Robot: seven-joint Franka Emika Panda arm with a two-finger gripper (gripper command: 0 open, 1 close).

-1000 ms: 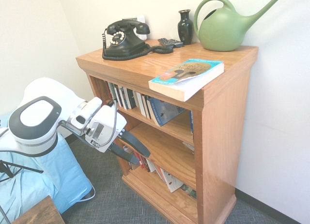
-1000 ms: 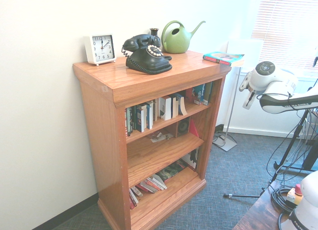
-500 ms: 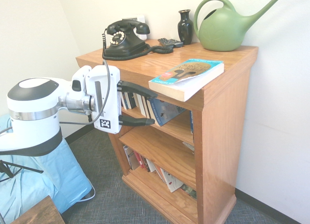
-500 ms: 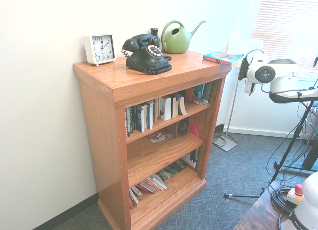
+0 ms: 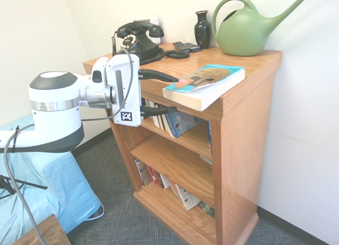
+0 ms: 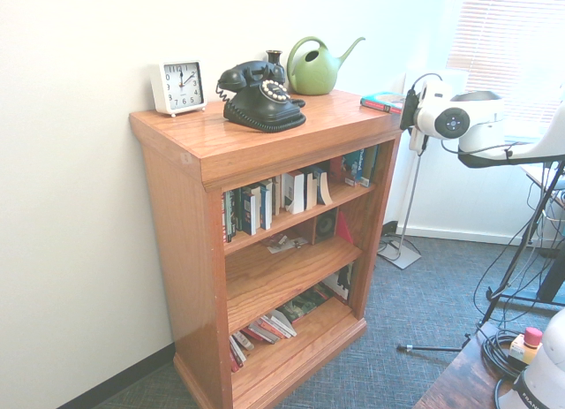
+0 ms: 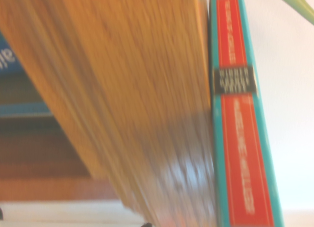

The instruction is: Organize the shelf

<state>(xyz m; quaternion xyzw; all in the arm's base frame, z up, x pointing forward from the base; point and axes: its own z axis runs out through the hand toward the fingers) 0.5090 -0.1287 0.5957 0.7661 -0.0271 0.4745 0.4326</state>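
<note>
The shelf [image 5: 241, 144] is an oak bookcase with books on its inner levels. A teal-covered book [image 5: 204, 83] lies flat on its top, jutting over the front edge. My gripper [image 5: 168, 94] is open, just left of that book. One finger reaches above the top board and the other below its overhang. From the other side, the gripper [image 6: 408, 117] sits at the top's far corner, beside the book [image 6: 381, 102]. The wrist view shows the book's red spine [image 7: 235, 119] against the blurred wooden edge [image 7: 137, 104].
On top stand a black rotary telephone [image 5: 135, 41], a dark vase [image 5: 202, 29], a green watering can [image 5: 246, 30] and a white clock [image 6: 177, 86]. Upright books [image 5: 153, 112] fill the upper level, and more lie low down [image 5: 169, 187]. A blue sheet [image 5: 47, 192] lies at left.
The arm rose from the middle level to the shelf top and moved right toward the book. The fingers stayed open.
</note>
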